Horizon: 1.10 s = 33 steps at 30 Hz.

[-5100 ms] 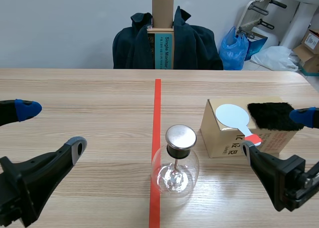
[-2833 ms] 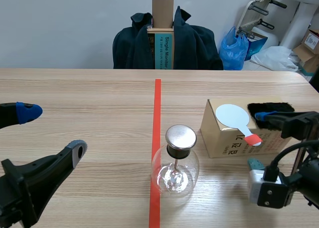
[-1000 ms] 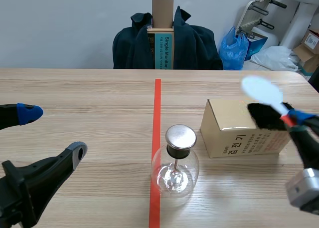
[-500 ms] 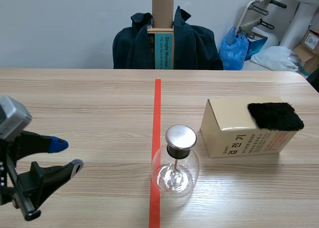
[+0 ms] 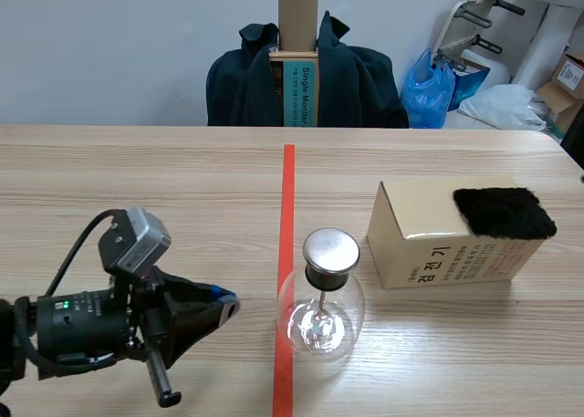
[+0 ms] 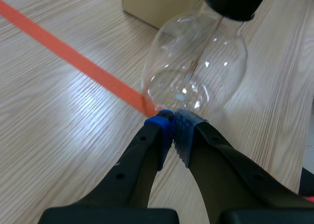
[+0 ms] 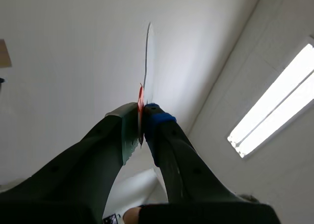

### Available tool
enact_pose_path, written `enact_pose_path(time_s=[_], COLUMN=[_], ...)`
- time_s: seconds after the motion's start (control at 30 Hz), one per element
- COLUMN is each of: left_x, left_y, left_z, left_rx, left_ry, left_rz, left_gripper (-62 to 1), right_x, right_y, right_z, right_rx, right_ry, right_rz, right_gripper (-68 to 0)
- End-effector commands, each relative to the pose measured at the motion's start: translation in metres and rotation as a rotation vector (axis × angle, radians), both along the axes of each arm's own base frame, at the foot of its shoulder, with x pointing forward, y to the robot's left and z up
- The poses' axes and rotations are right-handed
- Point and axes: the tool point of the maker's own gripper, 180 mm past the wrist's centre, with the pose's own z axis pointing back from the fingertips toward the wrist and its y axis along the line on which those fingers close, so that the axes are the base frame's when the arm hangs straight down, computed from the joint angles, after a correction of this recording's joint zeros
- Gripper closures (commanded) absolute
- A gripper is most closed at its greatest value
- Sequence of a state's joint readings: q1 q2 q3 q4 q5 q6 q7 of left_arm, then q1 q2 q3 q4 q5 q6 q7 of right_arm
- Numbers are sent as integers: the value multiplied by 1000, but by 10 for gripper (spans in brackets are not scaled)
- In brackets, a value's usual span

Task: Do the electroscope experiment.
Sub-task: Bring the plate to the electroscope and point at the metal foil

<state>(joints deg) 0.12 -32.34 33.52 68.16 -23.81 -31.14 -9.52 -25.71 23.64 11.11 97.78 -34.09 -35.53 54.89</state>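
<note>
The left gripper (image 6: 172,122) had swung in, fingers pressed together and empty, just beside the flask (image 5: 320,312). The right gripper (image 7: 141,120) had lifted away, clamping the paddle (image 7: 147,62). The box (image 5: 429,244) bore Korean print.
</note>
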Motion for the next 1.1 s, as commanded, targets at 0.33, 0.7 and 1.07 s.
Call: enact_pose_path(time_s=[0.33, 0.7, 1.07], left_x=[-6, -7, -7], left_y=[-24, -24, -24], left_z=[1, -1, -2], left_rx=[-46, -38, -33], left_ry=[-22, -18, -14], left_rz=[-57, -58, -60], left_gripper=[-29, -29, -29], right_x=[-3, -6, -14], right_y=[59, 42, 49], right_z=[-96, -146, -153], right_rx=[-176, -207, -218], right_ry=[240, 407, 453], right_rz=[55, -16, 46], right_gripper=[-6, -6, -6])
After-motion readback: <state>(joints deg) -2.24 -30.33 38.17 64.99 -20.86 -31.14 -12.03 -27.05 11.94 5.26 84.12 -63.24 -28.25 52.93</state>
